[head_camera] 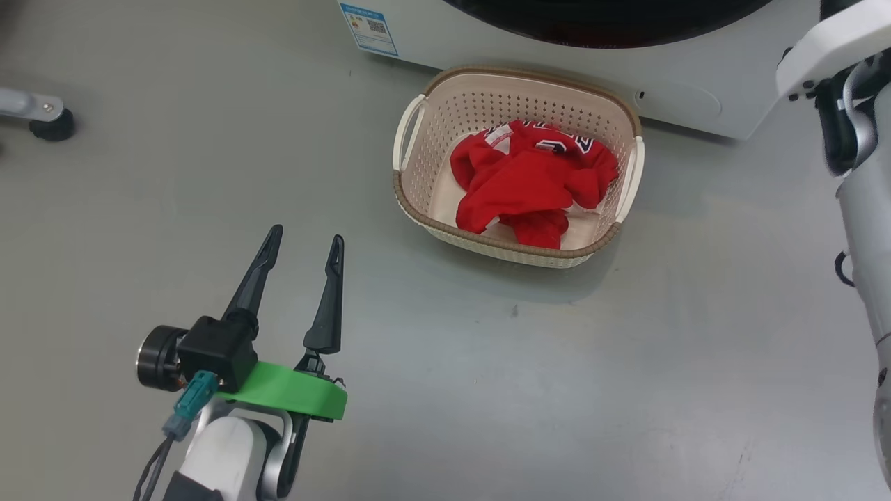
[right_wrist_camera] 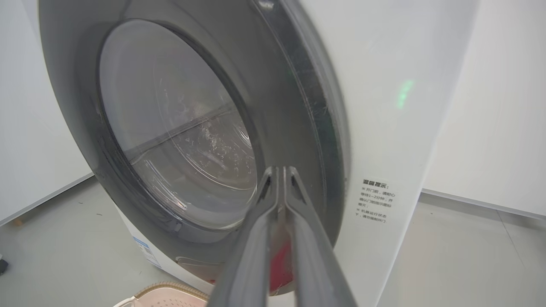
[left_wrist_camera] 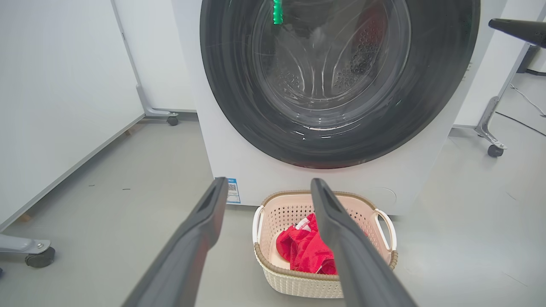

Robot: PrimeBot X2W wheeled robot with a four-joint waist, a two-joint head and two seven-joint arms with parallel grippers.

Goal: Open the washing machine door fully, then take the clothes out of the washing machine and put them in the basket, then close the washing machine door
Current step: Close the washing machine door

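1. The left gripper [head_camera: 307, 235] hovers over the grey floor [head_camera: 557, 390] well out in front of the washing machine [head_camera: 682, 97]. Its two long dark fingers [head_camera: 256, 275] are spread wide, holding and touching nothing.
2. The right gripper [right_wrist_camera: 279, 170] is up at the washing machine's front, its fingers pressed together tip to tip. The tips lie close to the black ring of the washing machine door [right_wrist_camera: 298, 128], though contact cannot be made out.
3. Seen from the left wrist, the washing machine door sits shut against the washing machine, its glass bowl showing the steel drum [left_wrist_camera: 362, 59] behind.
4. The basket [head_camera: 480, 104] stands on the floor just in front of the washing machine, below the door.
5. The clothes [head_camera: 529, 181], a crumpled red jersey heap with white trim, lie inside that basket.
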